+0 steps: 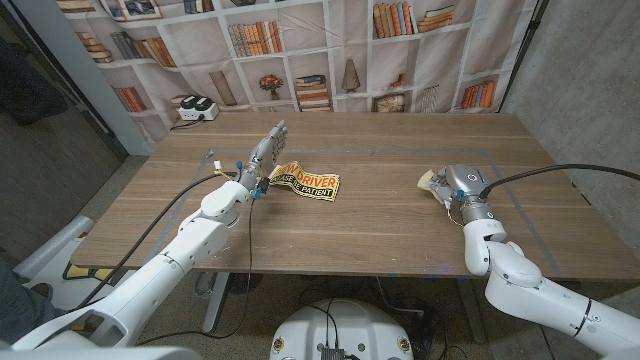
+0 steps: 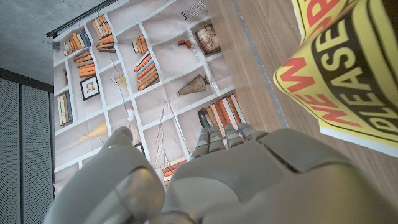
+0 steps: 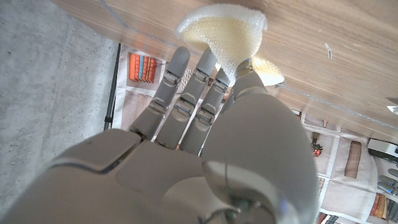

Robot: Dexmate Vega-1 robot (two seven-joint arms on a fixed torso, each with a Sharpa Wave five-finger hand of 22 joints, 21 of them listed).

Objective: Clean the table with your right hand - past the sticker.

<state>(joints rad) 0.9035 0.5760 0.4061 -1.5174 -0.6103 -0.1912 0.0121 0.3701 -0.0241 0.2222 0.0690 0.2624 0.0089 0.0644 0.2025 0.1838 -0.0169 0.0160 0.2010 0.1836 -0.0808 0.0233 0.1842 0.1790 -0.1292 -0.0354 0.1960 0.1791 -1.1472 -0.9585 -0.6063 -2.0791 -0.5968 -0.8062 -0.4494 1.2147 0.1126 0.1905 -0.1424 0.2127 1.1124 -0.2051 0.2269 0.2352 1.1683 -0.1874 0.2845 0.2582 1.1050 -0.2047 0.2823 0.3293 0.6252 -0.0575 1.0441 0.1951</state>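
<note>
Wooden planks make up the table (image 1: 380, 215), and we see wide bare board between our two hands and along the near edge; the far edge runs below a backdrop printed with bookshelves (image 1: 330, 50), where a small white device (image 1: 196, 109) sits near the far left corner. The yellow and black sticker (image 1: 305, 181) lies left of the table's middle, curled up at its left end; in the head view we read "DRIVER" and "PATIENT" on it, and the left wrist view shows "PLEASE" plus red letters cut off by the frame. Our left hand (image 1: 264, 158) stands just beside that curled end with fingers stretched out and apart, holding nothing; whether it touches the sticker we cannot tell. Our right hand (image 1: 462, 186) sits well apart on the right half, nearer the right edge, clamped on a pale yellow sponge (image 3: 231, 32) pinched between thumb and fingers; the sponge (image 1: 431, 180) pokes out leftward at the tabletop.
</note>
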